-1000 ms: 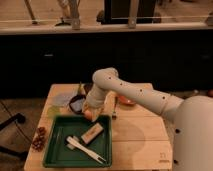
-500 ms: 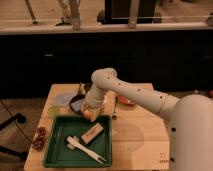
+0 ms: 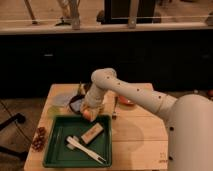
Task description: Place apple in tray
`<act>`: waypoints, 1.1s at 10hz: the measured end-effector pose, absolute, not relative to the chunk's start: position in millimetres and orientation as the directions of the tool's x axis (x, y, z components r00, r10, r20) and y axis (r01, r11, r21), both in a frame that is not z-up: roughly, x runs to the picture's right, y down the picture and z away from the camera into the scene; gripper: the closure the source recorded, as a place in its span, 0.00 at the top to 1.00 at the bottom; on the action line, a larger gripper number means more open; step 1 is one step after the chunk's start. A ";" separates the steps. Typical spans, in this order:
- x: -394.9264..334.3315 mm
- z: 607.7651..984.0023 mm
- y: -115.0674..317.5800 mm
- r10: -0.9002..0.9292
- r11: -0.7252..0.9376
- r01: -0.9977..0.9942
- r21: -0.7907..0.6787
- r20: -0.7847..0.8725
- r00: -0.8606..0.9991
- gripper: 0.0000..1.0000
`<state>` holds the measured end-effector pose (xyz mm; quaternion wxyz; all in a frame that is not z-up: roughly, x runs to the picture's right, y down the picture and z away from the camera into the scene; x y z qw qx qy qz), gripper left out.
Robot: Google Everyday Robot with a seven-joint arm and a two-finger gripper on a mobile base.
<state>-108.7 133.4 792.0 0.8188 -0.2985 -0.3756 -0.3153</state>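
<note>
The apple (image 3: 88, 115), small and yellowish-orange, is at the tip of my gripper (image 3: 89, 112), which is shut on it. The gripper comes down from the white arm (image 3: 125, 90) and holds the apple just over the far rim of the dark green tray (image 3: 56, 150). The tray lies at the front left of the wooden table. It holds a tan rectangular block (image 3: 92, 133) and white utensils (image 3: 84, 149).
A dark round bowl (image 3: 75, 105) and a pale plate (image 3: 60, 100) sit behind the tray, close to the gripper. An orange bowl (image 3: 125, 102) stands to the right of the arm. A dark red grape cluster (image 3: 38, 139) lies left of the tray, near the table's edge.
The gripper with the apple has moved slightly down and to the left, closer to the tray's far rim.
</note>
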 end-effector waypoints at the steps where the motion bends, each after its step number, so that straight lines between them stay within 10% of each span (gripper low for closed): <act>1: -117.1 791.3 133.4 -0.293 0.619 0.749 -0.238 0.815 0.501 0.00; 11: -150.2 776.8 143.0 -0.264 0.600 0.785 -0.157 0.887 0.379 0.00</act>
